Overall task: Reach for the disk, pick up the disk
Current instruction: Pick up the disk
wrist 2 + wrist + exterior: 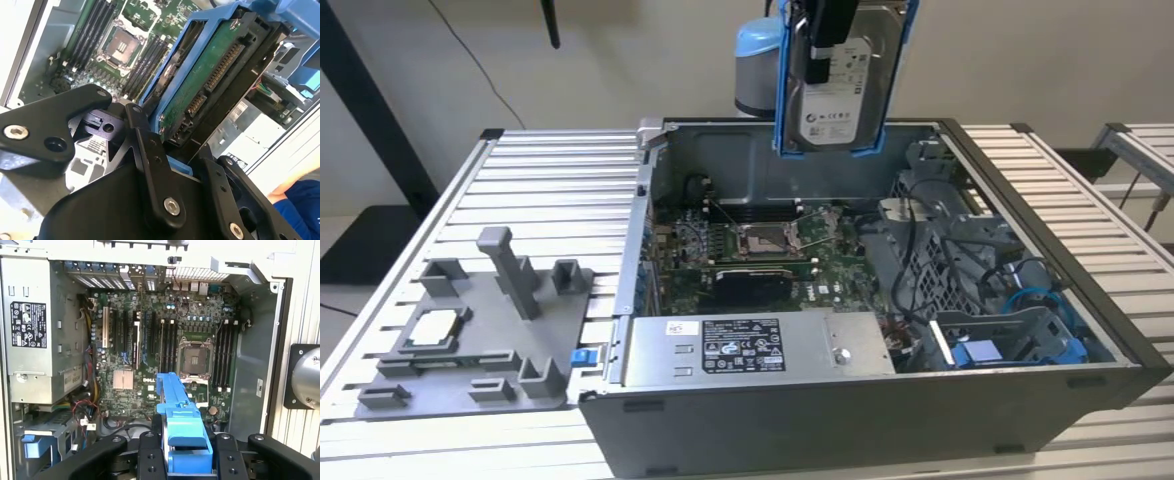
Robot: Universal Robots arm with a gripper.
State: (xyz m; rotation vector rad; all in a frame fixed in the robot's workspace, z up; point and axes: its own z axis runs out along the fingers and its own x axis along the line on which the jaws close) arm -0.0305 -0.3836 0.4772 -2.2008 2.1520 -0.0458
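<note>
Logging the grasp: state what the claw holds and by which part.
The claw holds the disk by its blue frame, at one end, lifted above the open case.

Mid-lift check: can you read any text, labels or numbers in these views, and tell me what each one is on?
The disk, held by the gripper: white label, print too small to read.
The grey power supply box: black-and-white label, too small to read.
The motherboard: white markings, too blurred to quote.
No text can be read reliably.
</note>
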